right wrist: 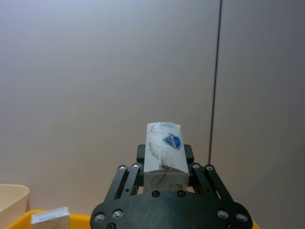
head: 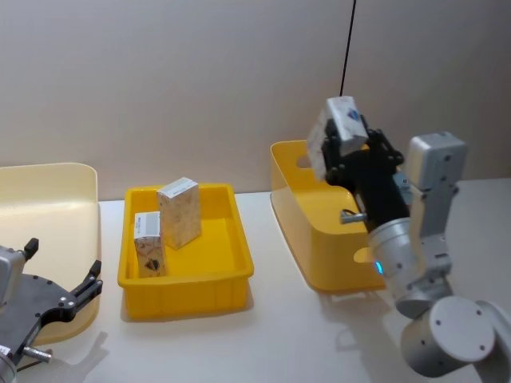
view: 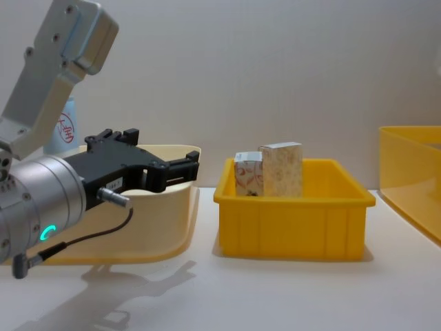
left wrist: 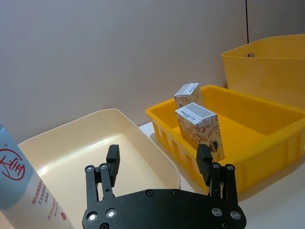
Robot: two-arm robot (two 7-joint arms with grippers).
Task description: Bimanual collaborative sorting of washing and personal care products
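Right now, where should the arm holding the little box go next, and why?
Probably down into the big yellow bin. The right gripper holds a carton high above the big yellow bin, and two matching cartons still stand in the small yellow tray.

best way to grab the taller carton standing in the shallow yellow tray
Judging by its pose, come straight down from above and pinch the taller carton near its top, across its two broad printed faces. It stands upright in the shallow yellow tray, well above the rim, with the shorter carton close beside it, so a side approach looks cramped.
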